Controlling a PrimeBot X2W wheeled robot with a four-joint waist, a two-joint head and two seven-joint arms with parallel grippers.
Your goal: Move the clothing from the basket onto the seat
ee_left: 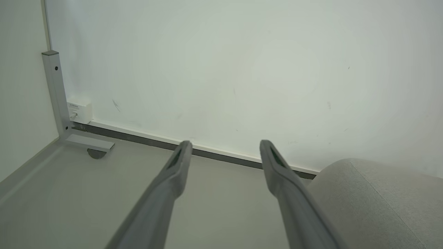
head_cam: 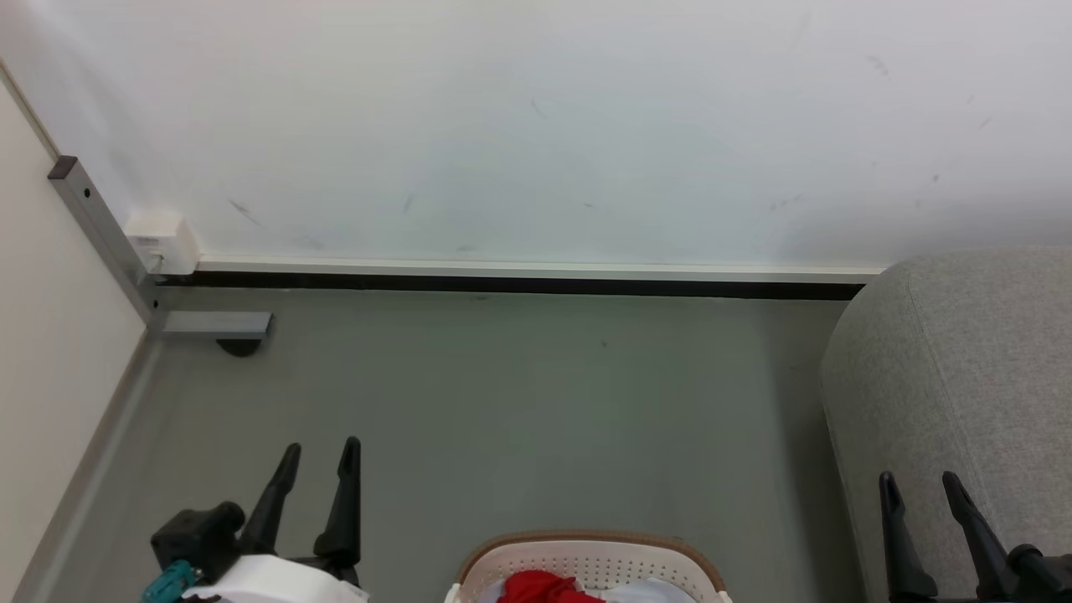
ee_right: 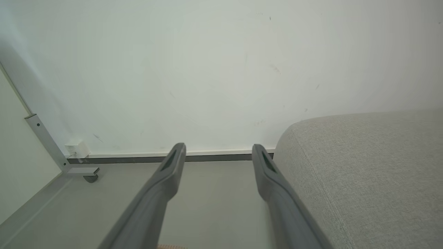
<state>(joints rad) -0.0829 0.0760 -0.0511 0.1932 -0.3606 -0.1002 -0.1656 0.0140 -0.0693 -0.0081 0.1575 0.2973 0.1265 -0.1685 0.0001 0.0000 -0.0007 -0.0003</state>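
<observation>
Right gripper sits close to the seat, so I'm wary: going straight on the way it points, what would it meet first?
Probably the foot of the white wall, beyond grey floor. The right gripper points past the seat, close on its right; depth is unclear, so a brush is possible.

Pretty bare corner: a white wall (head_cam: 536, 126) with a few faint scuffs, a white baseboard (head_cam: 536, 270) with a dark strip under it, and plain grey-green floor (head_cam: 502, 402). On the left, a grey metal post (head_cam: 100, 226) runs down a cream side panel (head_cam: 42, 335) to a short foot bar (head_cam: 216, 323). A small white box (head_cam: 161, 239) sits right beside it.
</observation>
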